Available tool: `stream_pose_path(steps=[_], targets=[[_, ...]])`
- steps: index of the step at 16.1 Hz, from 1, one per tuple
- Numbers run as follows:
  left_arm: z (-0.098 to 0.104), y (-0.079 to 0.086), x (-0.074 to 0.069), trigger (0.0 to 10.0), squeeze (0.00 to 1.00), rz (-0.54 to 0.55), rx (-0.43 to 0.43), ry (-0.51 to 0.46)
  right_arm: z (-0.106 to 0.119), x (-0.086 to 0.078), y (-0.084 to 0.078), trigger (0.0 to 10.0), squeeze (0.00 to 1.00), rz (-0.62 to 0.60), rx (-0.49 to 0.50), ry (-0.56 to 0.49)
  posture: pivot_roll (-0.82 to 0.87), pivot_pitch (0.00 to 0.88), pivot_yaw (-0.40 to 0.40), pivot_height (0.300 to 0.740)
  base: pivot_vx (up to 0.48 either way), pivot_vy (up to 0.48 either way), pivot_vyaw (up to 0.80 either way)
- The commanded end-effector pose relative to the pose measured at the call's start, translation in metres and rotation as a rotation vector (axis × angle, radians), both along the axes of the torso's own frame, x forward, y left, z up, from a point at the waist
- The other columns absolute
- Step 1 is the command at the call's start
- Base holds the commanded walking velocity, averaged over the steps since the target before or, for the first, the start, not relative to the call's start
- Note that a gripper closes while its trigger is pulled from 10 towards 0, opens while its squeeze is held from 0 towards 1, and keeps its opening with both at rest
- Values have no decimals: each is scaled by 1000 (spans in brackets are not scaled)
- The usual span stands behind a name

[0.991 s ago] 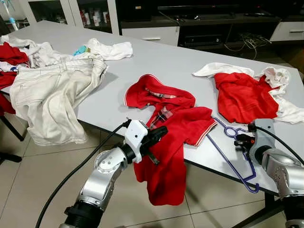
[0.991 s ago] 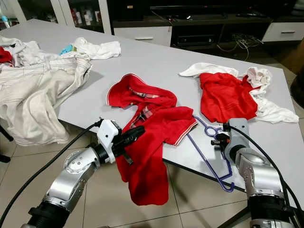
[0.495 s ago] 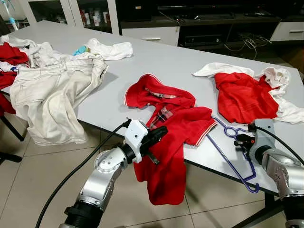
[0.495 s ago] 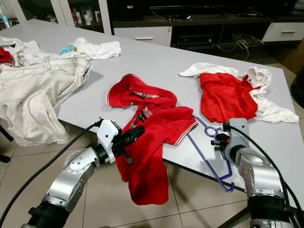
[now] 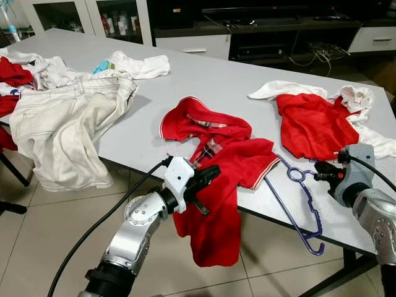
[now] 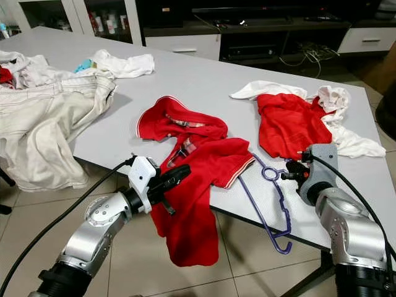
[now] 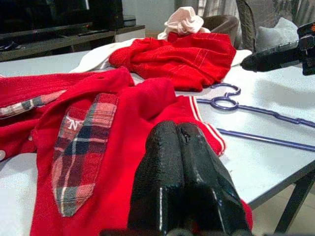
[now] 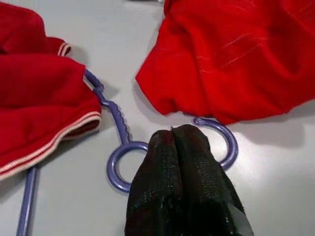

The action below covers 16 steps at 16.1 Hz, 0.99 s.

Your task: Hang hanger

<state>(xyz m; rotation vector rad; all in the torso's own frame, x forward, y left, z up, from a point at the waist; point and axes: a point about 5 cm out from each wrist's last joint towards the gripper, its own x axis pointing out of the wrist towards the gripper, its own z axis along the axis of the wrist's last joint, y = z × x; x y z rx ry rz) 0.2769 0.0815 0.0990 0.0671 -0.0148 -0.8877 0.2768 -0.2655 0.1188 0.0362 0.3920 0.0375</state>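
Two tools shut, gripping nothing. Purple hanger (image 5: 301, 201) flat on grey counter (image 5: 216, 80) near front edge, one shoulder tucked under red polo shirt (image 5: 219, 185). Right tool (image 5: 323, 176) just beside hanger's hook, fingers pressed together. Left tool (image 5: 207, 178) at counter edge over red polo shirt. Second red garment (image 5: 315, 127) behind hook; cream trousers (image 5: 65, 124) far left.

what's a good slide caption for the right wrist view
Right gripper, fingers shut, above the purple hanger hook on the grey table, between two red shirts.
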Motion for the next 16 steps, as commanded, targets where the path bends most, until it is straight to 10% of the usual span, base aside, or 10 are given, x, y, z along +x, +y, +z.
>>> stream_pose_path(steps=[1,16], targets=[[1,1,1,10000,0,-2,10,-9,3,2,3,10000,0,-6,6,-22,-140,0,8,740,0,0,0],[-1,-3,-4,10000,0,-8,2,2,-47,4,36,10000,0,89,-11,141,-140,0,-3,740,0,0,0]])
